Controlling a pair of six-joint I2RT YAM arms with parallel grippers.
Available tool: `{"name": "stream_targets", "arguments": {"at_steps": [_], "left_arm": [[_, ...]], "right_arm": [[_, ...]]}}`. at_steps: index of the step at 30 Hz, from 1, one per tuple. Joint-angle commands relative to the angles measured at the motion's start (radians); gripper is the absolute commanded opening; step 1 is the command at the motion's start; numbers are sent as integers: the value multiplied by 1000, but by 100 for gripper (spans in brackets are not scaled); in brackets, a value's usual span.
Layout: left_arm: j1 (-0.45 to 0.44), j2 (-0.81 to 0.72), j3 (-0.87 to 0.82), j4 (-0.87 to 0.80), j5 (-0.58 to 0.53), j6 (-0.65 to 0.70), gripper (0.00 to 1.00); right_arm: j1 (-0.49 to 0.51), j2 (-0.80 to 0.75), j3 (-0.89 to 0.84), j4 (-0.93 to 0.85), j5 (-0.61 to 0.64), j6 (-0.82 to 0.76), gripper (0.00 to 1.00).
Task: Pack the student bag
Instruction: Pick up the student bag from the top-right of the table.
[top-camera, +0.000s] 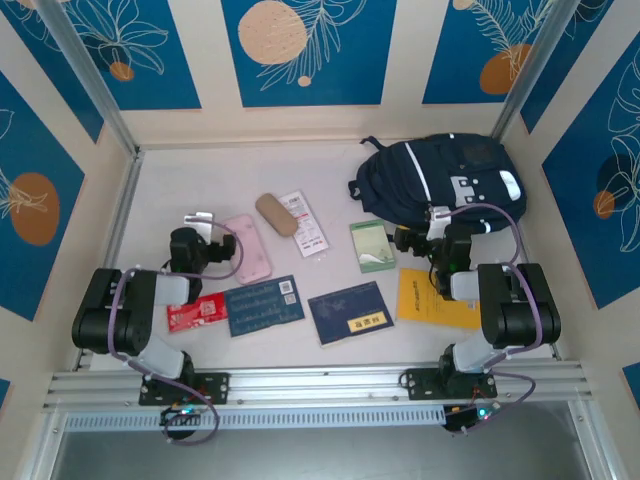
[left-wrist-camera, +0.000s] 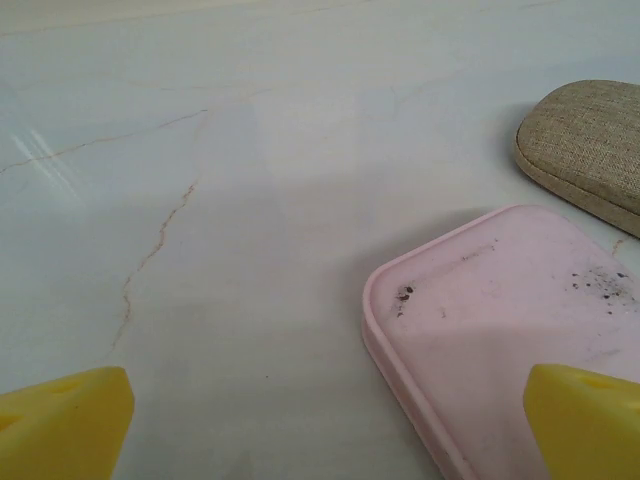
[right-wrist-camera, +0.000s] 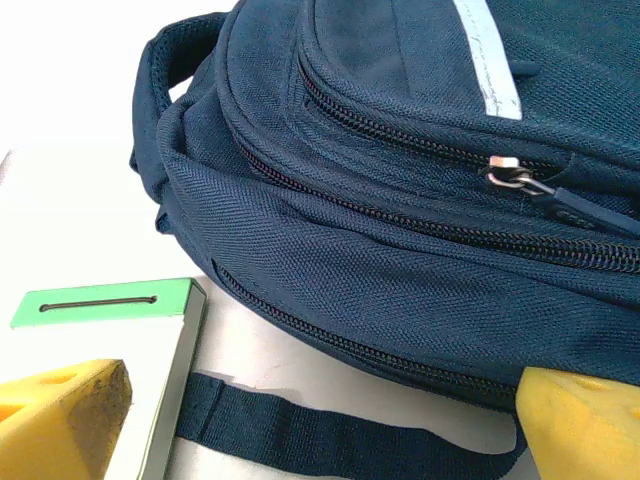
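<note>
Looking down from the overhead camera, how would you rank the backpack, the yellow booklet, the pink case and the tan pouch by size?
1. student bag, by far the largest
2. yellow booklet, though partly hidden
3. pink case
4. tan pouch, the smallest

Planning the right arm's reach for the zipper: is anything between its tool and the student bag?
Nothing visible: the student bag lies directly ahead of the open right tool; the green notebook sits off to the left.
</note>
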Motion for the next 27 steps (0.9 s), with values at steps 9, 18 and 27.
{"name": "stream_targets", "arguments": {"at_steps": [9, 18, 27], "left_arm": [[4, -16, 16, 11, 26, 12, 100], [3, -16, 16, 11, 24, 14, 100], [3, -15, 16, 11, 24, 14, 100]], "right_arm": [[9, -10, 20, 24, -2, -28, 99], [15, -11, 15, 31, 13, -32, 99], [-5, -7, 33, 5, -26, -19, 99]]}}
